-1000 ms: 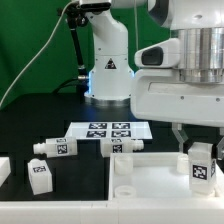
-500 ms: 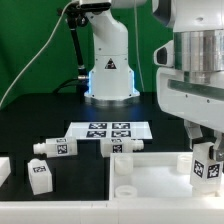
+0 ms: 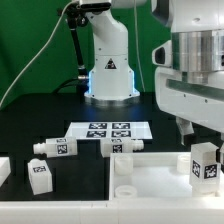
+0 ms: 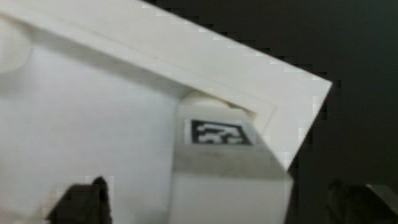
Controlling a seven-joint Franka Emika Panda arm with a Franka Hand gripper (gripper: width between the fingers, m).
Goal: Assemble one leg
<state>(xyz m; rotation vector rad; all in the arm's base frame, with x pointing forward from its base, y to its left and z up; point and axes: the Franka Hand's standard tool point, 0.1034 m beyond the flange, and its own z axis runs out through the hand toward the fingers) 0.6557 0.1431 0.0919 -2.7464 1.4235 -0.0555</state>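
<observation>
A white leg with a marker tag stands upright at the near right corner of the big white square top. My gripper hangs just above it, open, with one finger showing to the leg's left and not touching it. In the wrist view the same leg rises from the top's corner. The two dark fingertips stand wide apart on either side of it, and my gripper holds nothing.
Two more legs lie on the black table behind the top, and a third lies at the exterior view's left. The marker board lies in front of the arm's base.
The hand has shifted toward the exterior view's right. The leg stays upright at the top's corner, with the fingers now opened wider.
</observation>
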